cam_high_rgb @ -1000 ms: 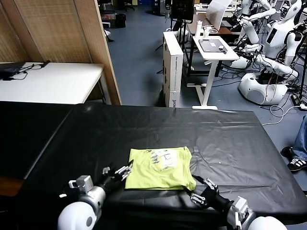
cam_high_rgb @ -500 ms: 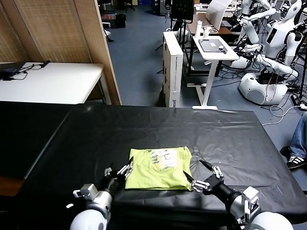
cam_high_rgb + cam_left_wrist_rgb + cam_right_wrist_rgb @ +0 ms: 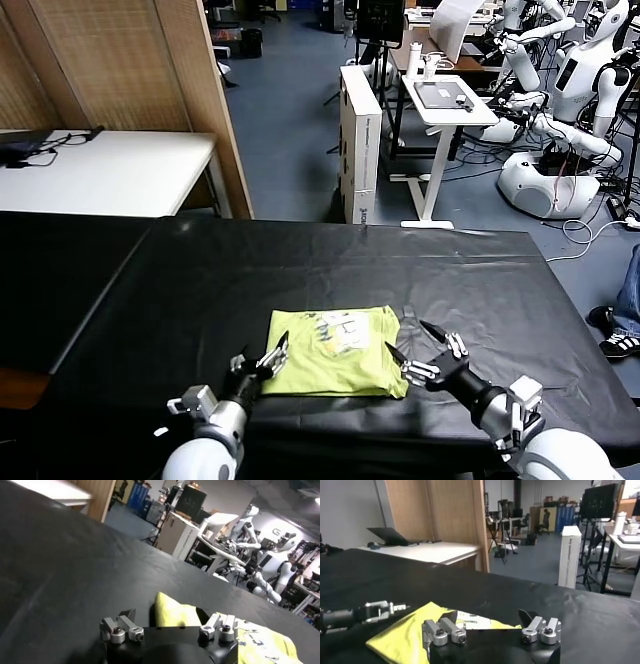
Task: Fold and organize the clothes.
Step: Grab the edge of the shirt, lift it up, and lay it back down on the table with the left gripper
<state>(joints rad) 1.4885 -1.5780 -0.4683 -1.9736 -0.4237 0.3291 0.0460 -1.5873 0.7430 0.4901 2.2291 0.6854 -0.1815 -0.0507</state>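
The black-covered bench [image 3: 300, 270] fills the lower half of the head view, and on it, close to the near edge and about midway along it, lies the T-shirt [image 3: 335, 352]. It is lime yellow-green and already folded into a compact, roughly rectangular packet with the white printed graphic [image 3: 340, 330] facing up toward its far side. The packet lies flat, though its near right corner looks slightly lifted or bunched.

The 2 grippers flank the packet at its near corners. The right gripper [image 3: 428, 352] hangs just off the near right corner, jaws spread wide and holding nothing; its wrist view shows the shirt between and beyond the fingers [image 3: 445, 630]. The left gripper [image 3: 262, 360] sits at the near left corner, jaws likewise wide apart and empty, with the shirt's edge [image 3: 172, 616] just ahead of it.

By my reading, the folding looks largely done, and the step in hand is either 1 more fold or tidying the packet. The next move likely calls for the left gripper to close at the near left corner while the right one stays open.
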